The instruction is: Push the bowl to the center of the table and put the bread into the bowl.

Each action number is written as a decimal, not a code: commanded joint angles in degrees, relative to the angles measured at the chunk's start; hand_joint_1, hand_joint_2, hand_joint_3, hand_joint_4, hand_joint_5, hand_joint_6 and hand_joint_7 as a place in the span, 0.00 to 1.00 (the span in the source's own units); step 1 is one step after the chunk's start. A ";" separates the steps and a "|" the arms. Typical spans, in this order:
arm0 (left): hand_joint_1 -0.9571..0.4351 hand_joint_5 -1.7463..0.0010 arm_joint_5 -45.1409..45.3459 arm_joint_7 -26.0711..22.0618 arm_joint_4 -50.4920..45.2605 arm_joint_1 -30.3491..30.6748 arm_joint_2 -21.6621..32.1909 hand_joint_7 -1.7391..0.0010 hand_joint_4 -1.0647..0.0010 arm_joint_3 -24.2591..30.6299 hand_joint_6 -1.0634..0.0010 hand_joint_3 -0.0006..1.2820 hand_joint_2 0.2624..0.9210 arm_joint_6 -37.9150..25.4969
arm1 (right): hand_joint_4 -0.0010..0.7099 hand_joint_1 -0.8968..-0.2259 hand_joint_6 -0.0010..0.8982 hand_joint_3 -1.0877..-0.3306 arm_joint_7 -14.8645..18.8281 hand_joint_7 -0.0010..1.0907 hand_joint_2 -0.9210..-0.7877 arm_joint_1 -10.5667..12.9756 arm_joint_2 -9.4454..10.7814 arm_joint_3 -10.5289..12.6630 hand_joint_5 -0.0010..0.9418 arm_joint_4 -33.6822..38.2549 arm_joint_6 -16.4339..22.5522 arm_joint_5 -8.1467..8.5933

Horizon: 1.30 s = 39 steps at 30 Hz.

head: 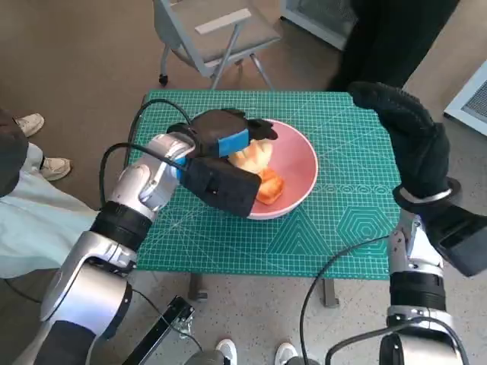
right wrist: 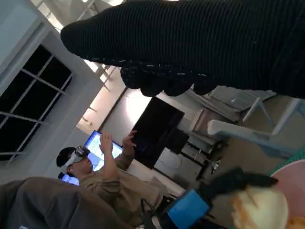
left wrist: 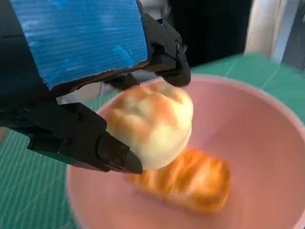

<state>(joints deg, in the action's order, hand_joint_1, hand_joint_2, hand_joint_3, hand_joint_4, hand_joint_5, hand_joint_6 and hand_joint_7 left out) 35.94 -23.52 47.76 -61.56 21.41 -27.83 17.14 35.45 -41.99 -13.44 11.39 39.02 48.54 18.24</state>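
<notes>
grey chair (head: 217,30) on brown floor (head: 76,68), dark windows (right wrist: 28,95)

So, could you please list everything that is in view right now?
Bowl: one, pink, on the mat near the table's middle.
Round bun: one, pale golden, gripped over the bowl.
Bread piece: one, orange-brown, lying in the bowl.
Cutting mat: one, green, covering the table.
Chair: one, grey, behind the table.
People: at least two, one wearing a headset, seen in the right wrist view.
Left hand: black, blue-taped, holding the bun.
Right hand: black glove, raised at the table's right.
</notes>
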 commanded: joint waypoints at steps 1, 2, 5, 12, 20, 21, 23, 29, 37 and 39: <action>0.58 1.00 -1.99 1.56 -0.06 0.37 0.48 0.97 0.99 1.76 0.74 0.00 0.81 3.02 | 0.36 0.30 0.00 0.48 -0.61 0.54 0.00 1.15 -0.04 0.10 0.00 -0.06 -0.19 -0.15; 0.57 1.00 -2.32 1.89 0.07 0.52 0.50 0.97 0.99 2.08 0.74 0.00 0.80 3.45 | 0.36 0.30 0.00 0.48 -0.74 0.54 0.00 1.15 0.00 0.07 0.00 -0.15 -0.21 -0.23; 0.54 1.00 -4.99 1.79 0.22 1.00 0.69 0.97 1.00 4.24 0.74 0.00 0.80 4.87 | 0.36 0.31 0.00 0.48 -1.20 0.54 0.00 1.14 0.09 -0.07 0.00 -0.47 -0.21 -0.51; 0.50 0.98 -16.69 -0.12 -1.12 2.95 0.92 0.96 0.92 12.57 0.68 0.02 0.87 9.30 | 0.36 0.31 0.00 0.48 -1.89 0.54 0.00 0.81 -0.01 -0.07 0.00 -0.29 -0.02 -0.85; 0.46 0.98 -30.73 -2.92 -7.46 6.55 0.11 0.94 0.73 21.83 0.58 0.01 0.94 10.10 | 0.36 0.32 0.00 0.48 -2.45 0.53 0.00 -0.08 -0.28 0.00 0.00 -0.10 -0.10 -0.80; 0.45 0.97 -32.15 -2.96 -8.40 7.08 0.02 0.94 0.71 22.86 0.57 0.01 0.94 10.29 | 0.36 0.32 0.00 0.48 -2.54 0.53 0.00 -0.21 -0.29 0.01 0.00 -0.14 -0.13 -0.82; 0.44 0.97 -34.50 -2.77 -10.40 8.19 -0.11 0.93 0.67 24.67 0.55 0.01 0.96 10.73 | 0.36 0.32 0.00 0.48 -2.78 0.52 0.00 -0.51 -0.33 0.05 0.00 -0.19 -0.26 -0.84; 0.44 0.96 -39.96 -0.64 -18.75 12.18 -1.36 0.84 0.63 29.05 0.62 0.03 0.99 10.06 | 0.36 0.32 0.00 0.47 -3.47 0.52 0.00 -1.62 -0.73 0.38 0.00 0.07 -0.78 -0.64; 0.44 0.79 -46.31 0.89 -23.14 16.96 -5.48 0.55 0.78 32.88 0.92 0.07 1.00 12.06 | 0.37 0.36 0.01 0.47 -5.45 0.54 0.00 -3.07 -1.01 0.79 0.00 -0.40 -1.60 -1.25; 0.44 0.76 -47.30 0.76 -23.09 17.55 -6.23 0.54 0.83 33.35 0.96 0.08 1.00 12.42 | 0.37 0.37 0.01 0.47 -5.76 0.54 0.00 -3.37 -1.03 0.83 0.01 -0.30 -1.70 -1.31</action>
<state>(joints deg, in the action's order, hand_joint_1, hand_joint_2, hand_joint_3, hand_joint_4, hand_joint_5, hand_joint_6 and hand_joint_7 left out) -9.63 -22.92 25.37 -45.90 16.68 4.57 28.93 30.50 -45.40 -13.99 12.08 38.59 47.65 17.67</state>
